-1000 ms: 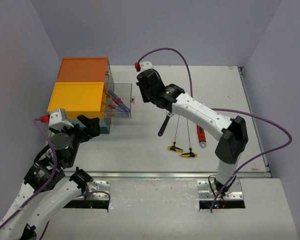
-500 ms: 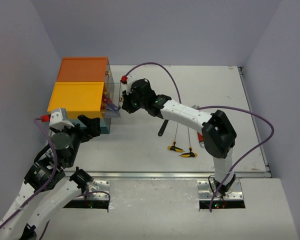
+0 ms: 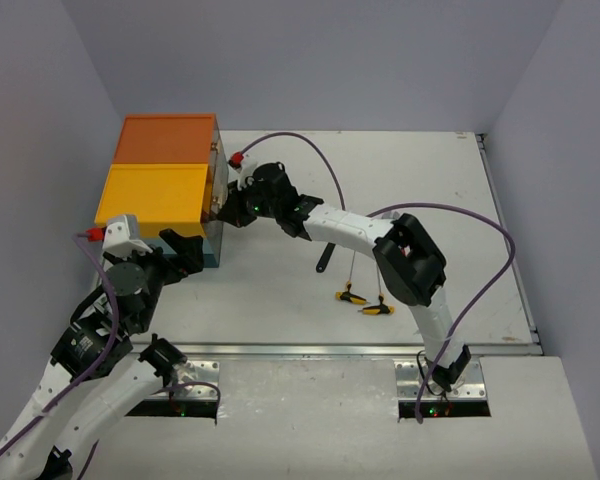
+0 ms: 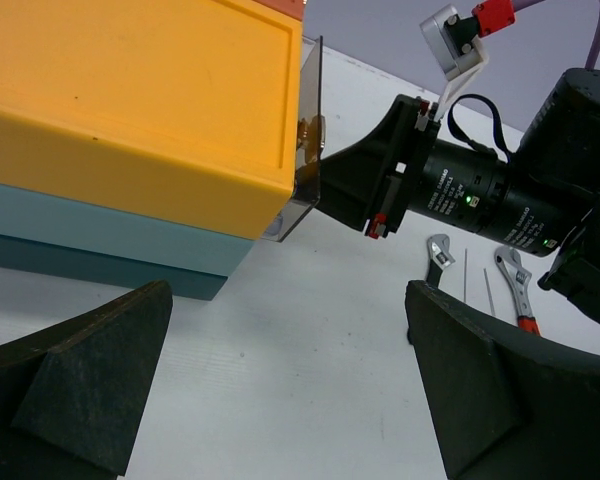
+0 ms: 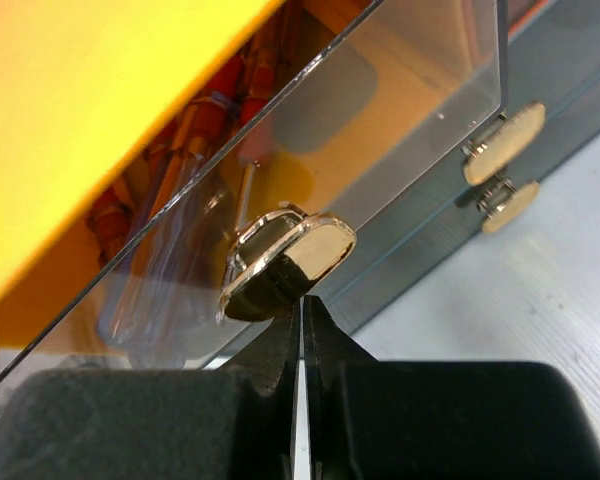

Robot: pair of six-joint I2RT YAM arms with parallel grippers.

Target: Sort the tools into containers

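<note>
The containers are a teal box unit (image 3: 195, 252) with a yellow top (image 3: 152, 195) and an orange top (image 3: 167, 138). My right gripper (image 3: 227, 208) is shut, its tips (image 5: 306, 305) pressed against the brass latch (image 5: 290, 260) of the clear drawer front (image 5: 400, 120). The drawer sticks out only slightly under the yellow top. Red-handled screwdrivers (image 5: 210, 140) lie inside it. My left gripper (image 4: 280, 380) is open and empty, over bare table beside the unit's near corner (image 4: 110, 260).
A black wrench (image 3: 326, 258) and two yellow-handled hex keys (image 3: 352, 295) lie mid-table. The left wrist view shows a second, red-handled wrench (image 4: 513, 285). Two more brass latches (image 5: 505, 140) sit on the neighbouring teal drawers.
My right gripper has moved left with the clear drawer front before it. The drawer has slid from wide open to almost fully in. My left arm has barely moved.
</note>
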